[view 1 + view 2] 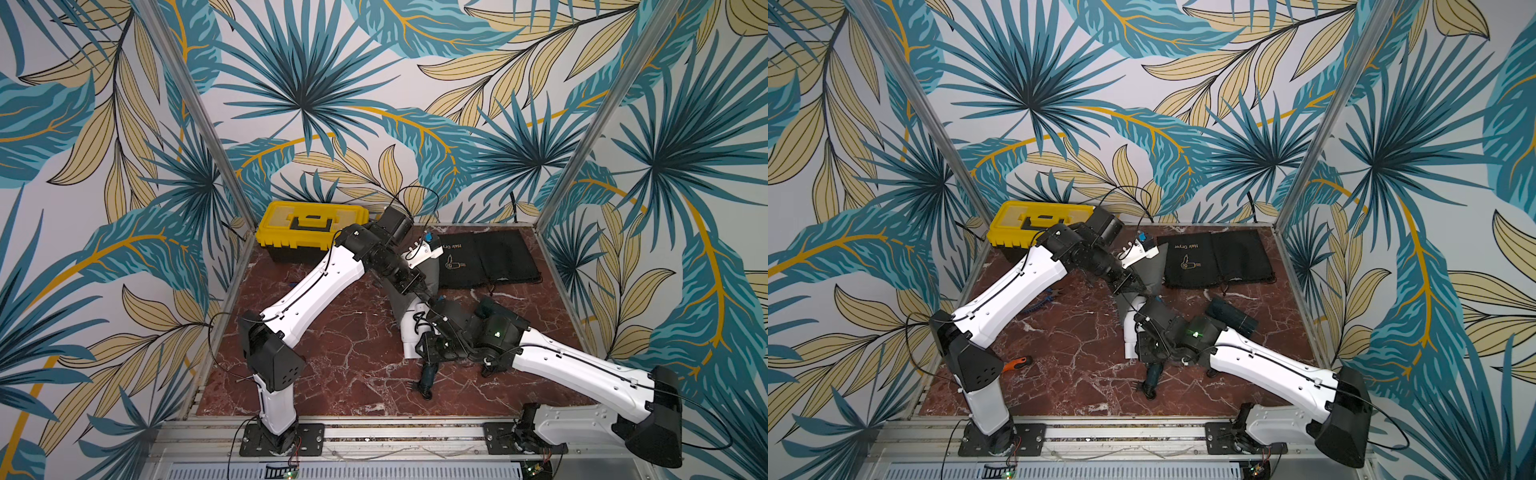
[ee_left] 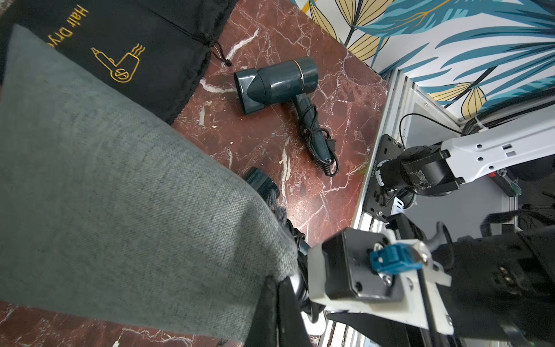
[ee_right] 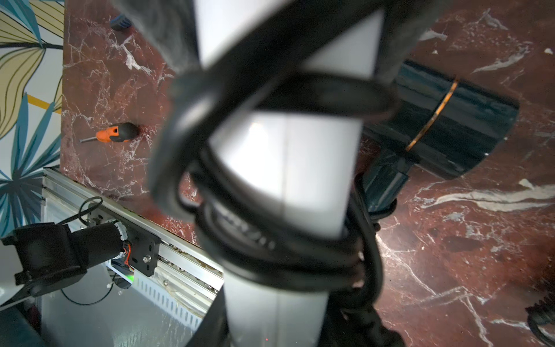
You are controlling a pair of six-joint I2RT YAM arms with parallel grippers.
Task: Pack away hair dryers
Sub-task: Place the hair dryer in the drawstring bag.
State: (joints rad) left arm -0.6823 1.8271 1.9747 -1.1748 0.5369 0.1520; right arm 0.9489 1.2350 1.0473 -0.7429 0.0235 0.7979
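Watching both top views, I've got the left gripper (image 1: pixel 420 289) pinched tight on the edge of the grey bag (image 2: pixel 120 195). The left wrist view shows the cloth bunched between its fingers. My right gripper (image 1: pixel 419 334) is clamped round the handle of the white dryer (image 3: pixel 285 165), and the black cord coiled on that handle fills the right wrist view. The white dryer hangs over the middle of the table (image 1: pixel 353 374), well above the marble, with its far end up against the grey cloth. I can't tell whether it's inside the mouth.

A dark teal dryer (image 2: pixel 279 84) lies flat on the marble just beside the drawstring of the black bag (image 1: pixel 486 257), cord wound on its handle. The black bag lies flat at the back. A second dark dryer (image 1: pixel 424 378) lies right by my right gripper, its handle poking out toward the front edge and its barrel mostly hidden under the arm.

A yellow toolbox (image 1: pixel 307 228) sits shut in the back corner. An orange screwdriver (image 1: pixel 1017 362) lies near the left arm's elbow.
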